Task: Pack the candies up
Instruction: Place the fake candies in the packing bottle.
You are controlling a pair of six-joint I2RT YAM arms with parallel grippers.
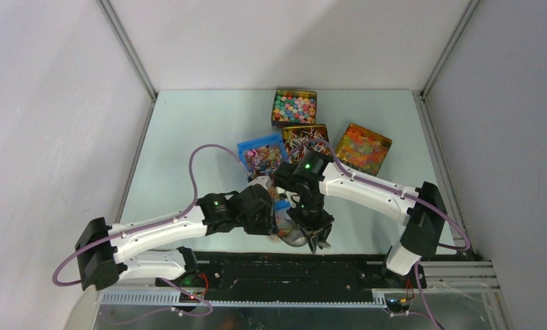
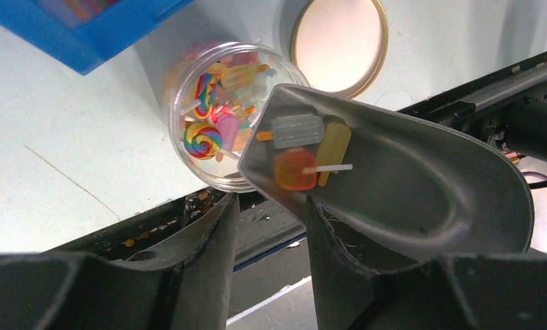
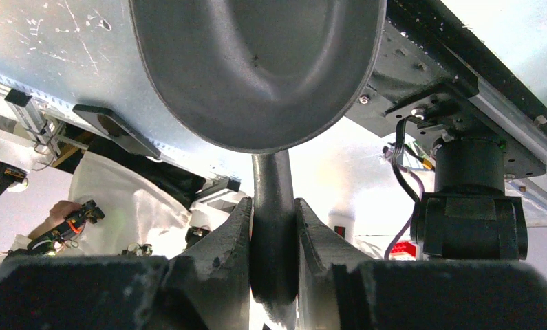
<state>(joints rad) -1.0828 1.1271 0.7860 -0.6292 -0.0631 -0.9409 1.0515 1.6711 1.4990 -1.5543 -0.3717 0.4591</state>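
The candies here are small lollipop and ice-lolly shaped sweets on white sticks. Several lie in a clear round jar [image 2: 212,130] at the table's front edge. My right gripper [image 3: 274,220] is shut on the handle of a grey metal scoop [image 3: 256,69]. The scoop [image 2: 408,185] is tipped toward the jar, its spout over the rim, with three candies [image 2: 305,148] at the spout. My left gripper [image 2: 270,203] is open and empty, just short of the jar. In the top view the left gripper [image 1: 260,210] and right gripper [image 1: 313,227] meet over the jar, which is mostly hidden.
A gold lid [image 2: 339,41] lies beyond the jar. A blue box [image 1: 262,155] and a gold tin [image 1: 305,135] hold more stick candies. Tins of pastel balls [image 1: 294,106] and orange jelly pieces [image 1: 362,148] stand behind. A black rail [image 1: 291,265] runs along the front.
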